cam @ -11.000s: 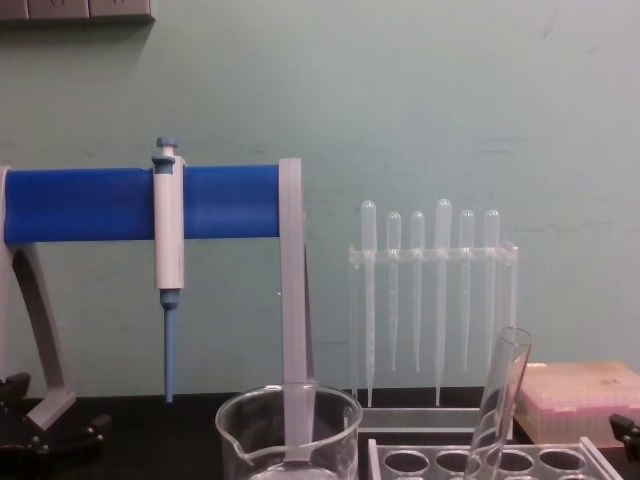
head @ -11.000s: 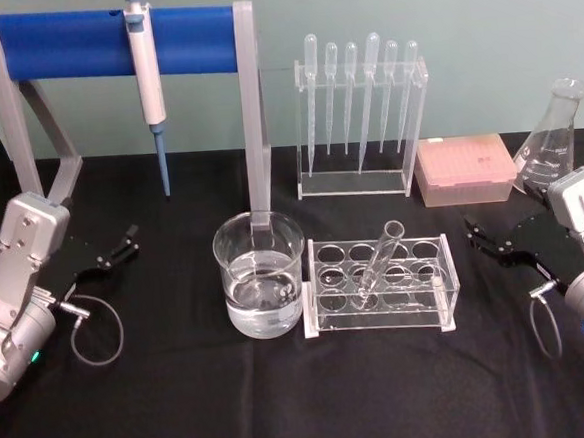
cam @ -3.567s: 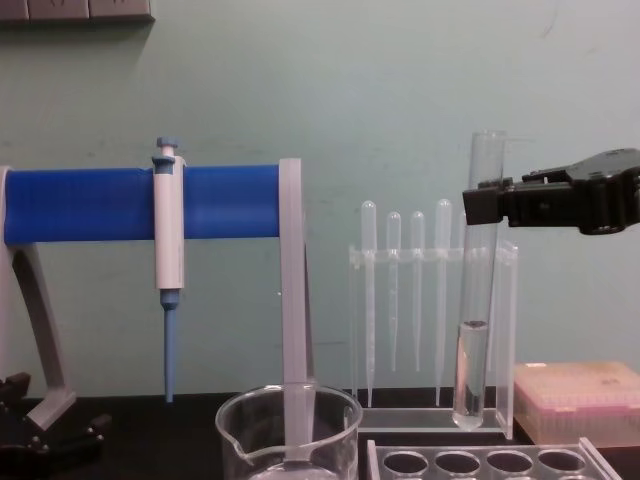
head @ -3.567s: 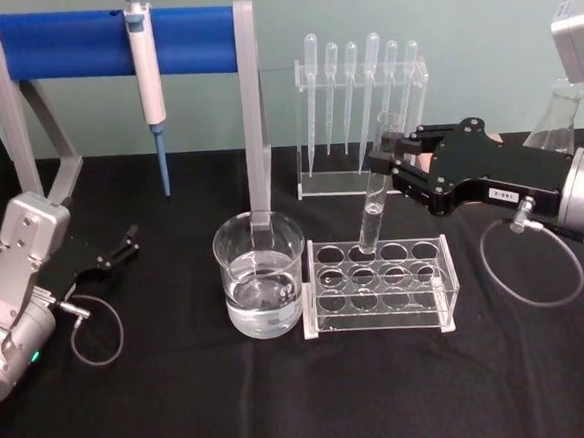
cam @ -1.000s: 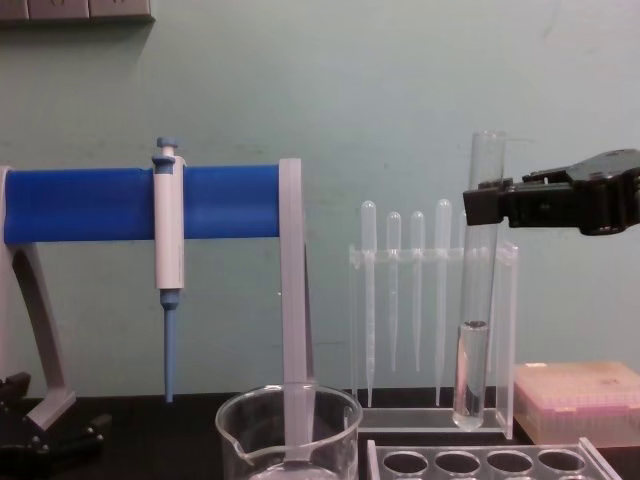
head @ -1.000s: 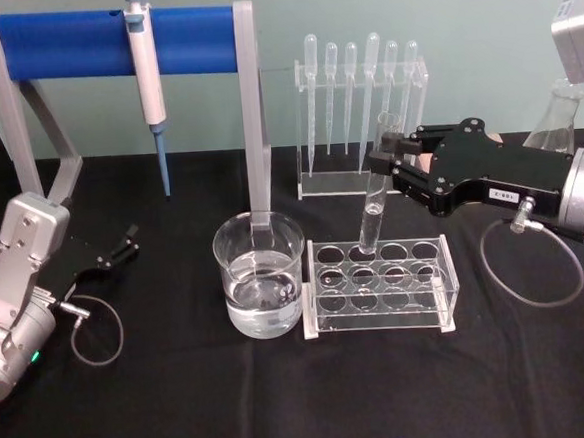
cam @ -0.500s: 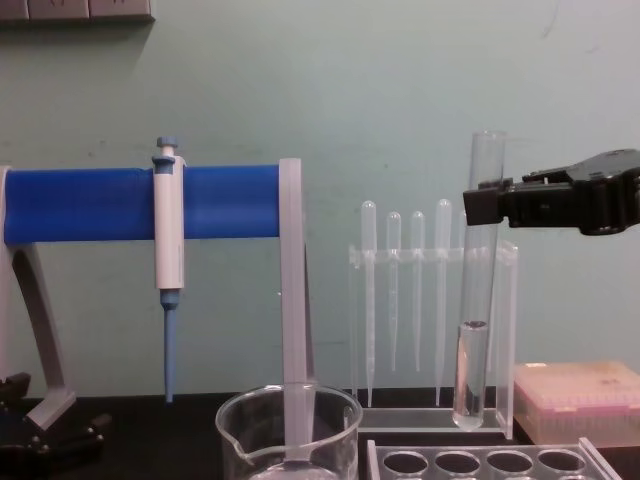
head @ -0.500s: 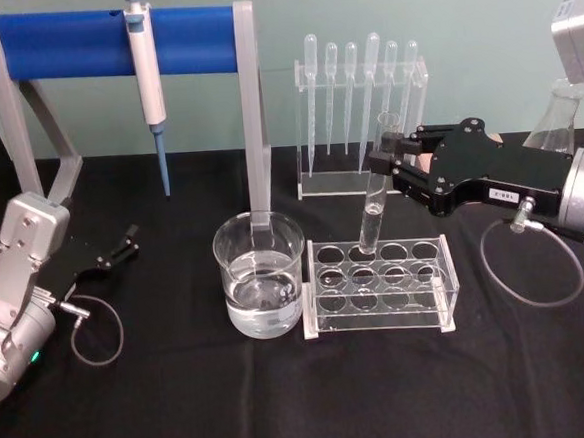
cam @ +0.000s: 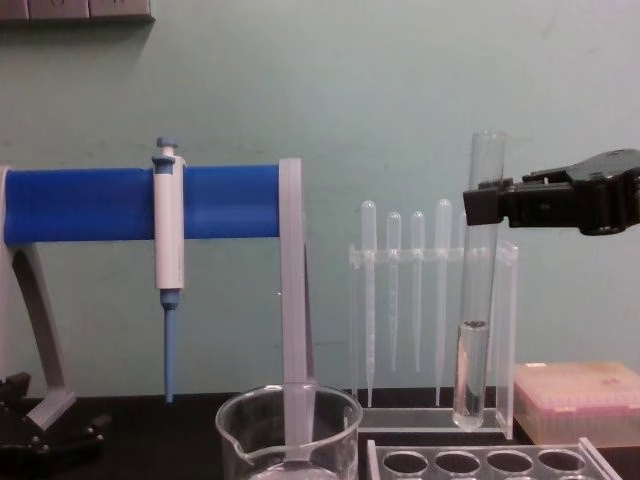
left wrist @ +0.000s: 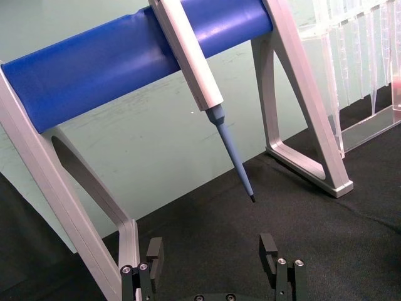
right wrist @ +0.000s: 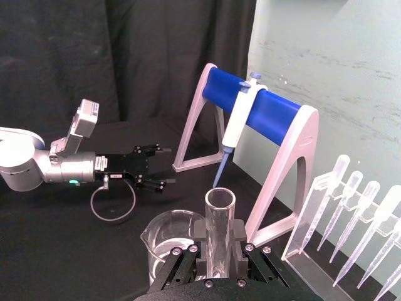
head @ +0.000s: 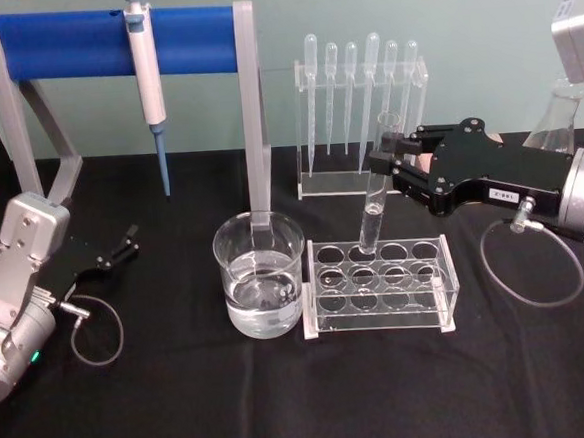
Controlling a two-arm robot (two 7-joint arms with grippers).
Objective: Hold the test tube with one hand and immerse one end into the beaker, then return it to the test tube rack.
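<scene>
Test tube (head: 378,188): long, clear glass, round-bottomed, upright with a slight tilt, its lower part holding clear liquid. It hangs with its bottom just above a back-row hole of the rack (head: 379,319), near the bench's middle. Right claw (head: 383,162): black, white-labelled, clamped on the tube just below the open rim. Beaker (head: 259,253): wide, clear, spouted, partly filled, standing upright just beside the rack's left end.

white label (head: 501,196) on the right gripper (head: 383,160), print too small to read
</scene>
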